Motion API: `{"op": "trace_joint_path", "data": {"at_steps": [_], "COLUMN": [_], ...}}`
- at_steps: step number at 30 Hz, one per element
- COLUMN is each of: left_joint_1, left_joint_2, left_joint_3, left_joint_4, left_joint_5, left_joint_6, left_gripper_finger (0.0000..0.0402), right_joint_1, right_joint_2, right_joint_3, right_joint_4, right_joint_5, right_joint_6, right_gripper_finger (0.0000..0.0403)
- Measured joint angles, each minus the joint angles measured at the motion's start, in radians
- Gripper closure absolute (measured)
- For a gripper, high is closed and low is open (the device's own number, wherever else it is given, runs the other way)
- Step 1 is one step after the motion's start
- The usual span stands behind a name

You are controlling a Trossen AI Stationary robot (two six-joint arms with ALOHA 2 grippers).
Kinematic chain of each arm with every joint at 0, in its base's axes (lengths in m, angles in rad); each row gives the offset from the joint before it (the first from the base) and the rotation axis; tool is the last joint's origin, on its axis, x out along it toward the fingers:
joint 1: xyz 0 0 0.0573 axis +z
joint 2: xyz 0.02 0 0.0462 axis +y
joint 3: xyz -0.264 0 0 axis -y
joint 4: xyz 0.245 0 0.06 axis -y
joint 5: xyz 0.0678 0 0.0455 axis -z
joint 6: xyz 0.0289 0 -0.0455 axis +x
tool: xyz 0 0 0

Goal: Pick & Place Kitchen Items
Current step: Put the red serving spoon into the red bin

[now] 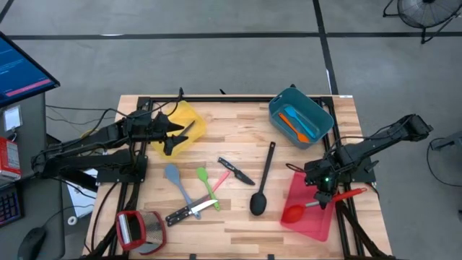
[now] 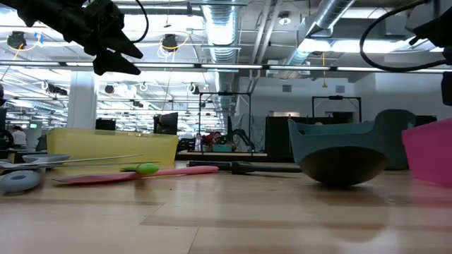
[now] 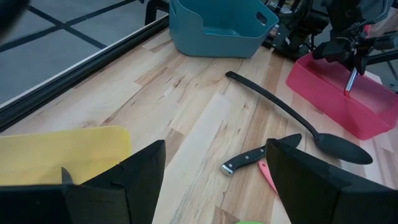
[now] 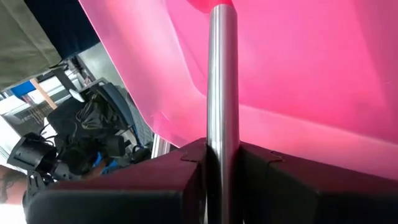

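At lower right, the right gripper (image 1: 323,196) clamps the red ladle's (image 1: 303,209) steel shaft over the red bin (image 1: 307,225); release low, gently.

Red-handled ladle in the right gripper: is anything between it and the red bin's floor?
Nothing visible. The right gripper is shut on the red-handled ladle's steel shaft, already over the red plastic bin, its red bowl down inside and no other item there.
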Motion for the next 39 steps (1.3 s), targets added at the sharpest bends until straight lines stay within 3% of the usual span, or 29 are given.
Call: {"op": "trace_joint_path", "data": {"at_steps": [14,30,39], "left_joint_1": [0.0,0.0,0.0], "left_joint_2": [0.0,0.0,0.0], "left_joint_3": [0.0,0.0,0.0], "left_joint_4": [0.0,0.001,0.007], "left_joint_5": [-0.005,-0.004,-0.004], "left_joint_6": [0.002,0.002,0.002], "left_gripper_finger": [0.0144,0.0144,0.0144], "right_joint_1": [0.001,0.0,0.0], "right_joint_2": [0.0,0.0,0.0], "right_joint_3": [0.0,0.04,0.174], "right_joint_4": [-0.031,-0.048,-0.129], "right_joint_5": [0.003,0.0,0.0], "right_joint_6": [0.067,0.147,0.16], "right_gripper_finger": [0.0326,0.018,0.0181]}}
